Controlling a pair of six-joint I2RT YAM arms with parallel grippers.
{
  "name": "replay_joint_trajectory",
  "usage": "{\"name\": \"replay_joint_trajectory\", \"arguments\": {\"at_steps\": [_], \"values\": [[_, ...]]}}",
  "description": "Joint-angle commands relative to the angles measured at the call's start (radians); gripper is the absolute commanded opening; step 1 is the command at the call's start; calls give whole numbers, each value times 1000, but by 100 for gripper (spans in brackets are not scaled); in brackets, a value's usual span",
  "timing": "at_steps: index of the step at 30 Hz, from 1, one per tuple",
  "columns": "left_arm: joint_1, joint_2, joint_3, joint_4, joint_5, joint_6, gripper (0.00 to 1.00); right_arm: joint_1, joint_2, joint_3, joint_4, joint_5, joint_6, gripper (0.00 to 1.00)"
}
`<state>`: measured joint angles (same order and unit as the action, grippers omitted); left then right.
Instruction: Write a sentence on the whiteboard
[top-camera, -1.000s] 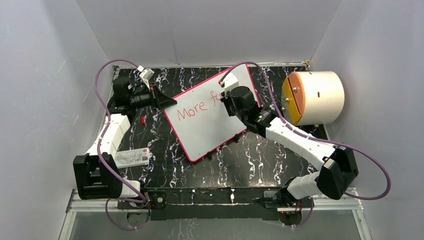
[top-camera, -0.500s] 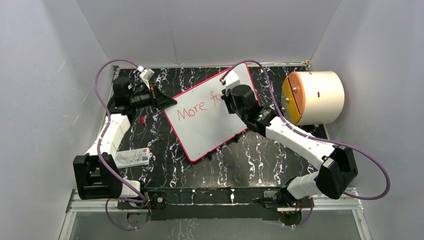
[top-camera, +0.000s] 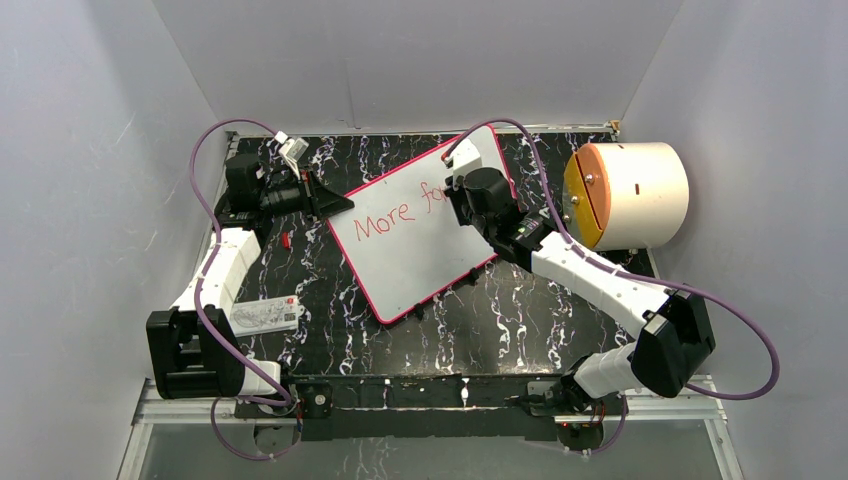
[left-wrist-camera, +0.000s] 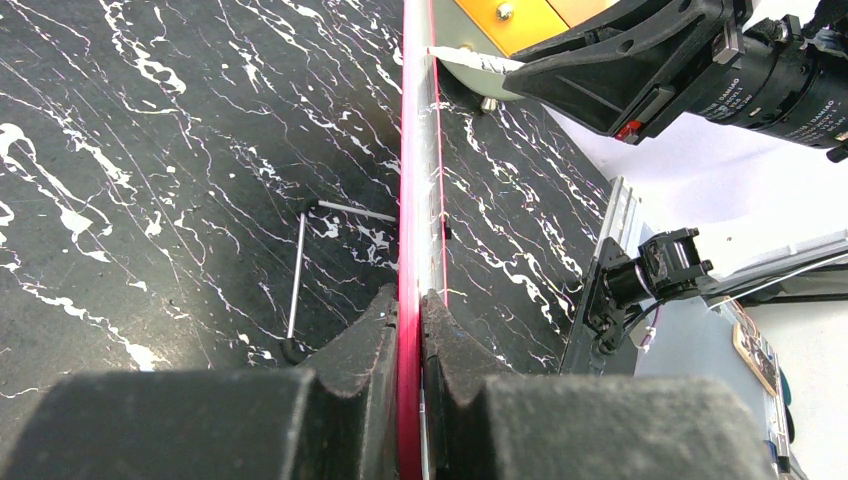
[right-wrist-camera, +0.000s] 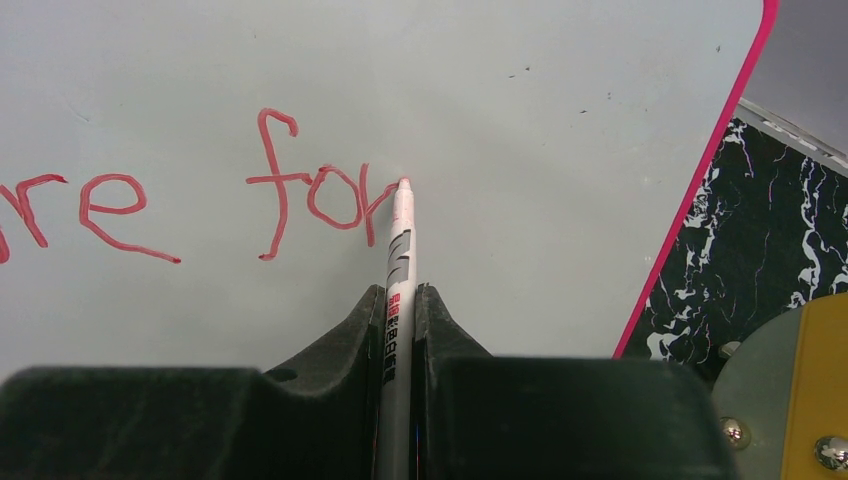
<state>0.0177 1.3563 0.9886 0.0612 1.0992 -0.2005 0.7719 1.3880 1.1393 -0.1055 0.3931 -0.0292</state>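
Black marbled surface (top-camera: 500, 330) carries the whiteboard (top-camera: 410, 265), set slantwise at its middle. Left hand (left-wrist-camera: 410, 300) is closed on the board's left rim, bracing it. Right hand (right-wrist-camera: 400, 295) grips a marker (right-wrist-camera: 401, 235), its tip touching the board at the end of "for" in the sentence (top-camera: 385, 222). I judge the next letters run rightward from the tip, along the slanted line toward the far right corner, where the board is bare.

both arms reach far forward. the left gripper (left-wrist-camera: 410, 302) is squeezed tight, and the right gripper (right-wrist-camera: 400, 293) is squeezed tight too.
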Motion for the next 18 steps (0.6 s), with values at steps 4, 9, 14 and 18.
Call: {"name": "replay_joint_trajectory", "arguments": {"at_steps": [4,9,14,18], "values": [[-39,34,-34,-135,-58,70,0,-26,-48,15,32,-13,-12,0],[-38,35,-35,-135,-59,70,0,-48,-81,5,36,-58,-17,0],[-38,35,-35,-136,-61,70,0,-65,-82,-2,34,-86,-17,0],[-39,36,-35,-134,-61,70,0,-70,-78,-3,36,-99,-18,0]]}}
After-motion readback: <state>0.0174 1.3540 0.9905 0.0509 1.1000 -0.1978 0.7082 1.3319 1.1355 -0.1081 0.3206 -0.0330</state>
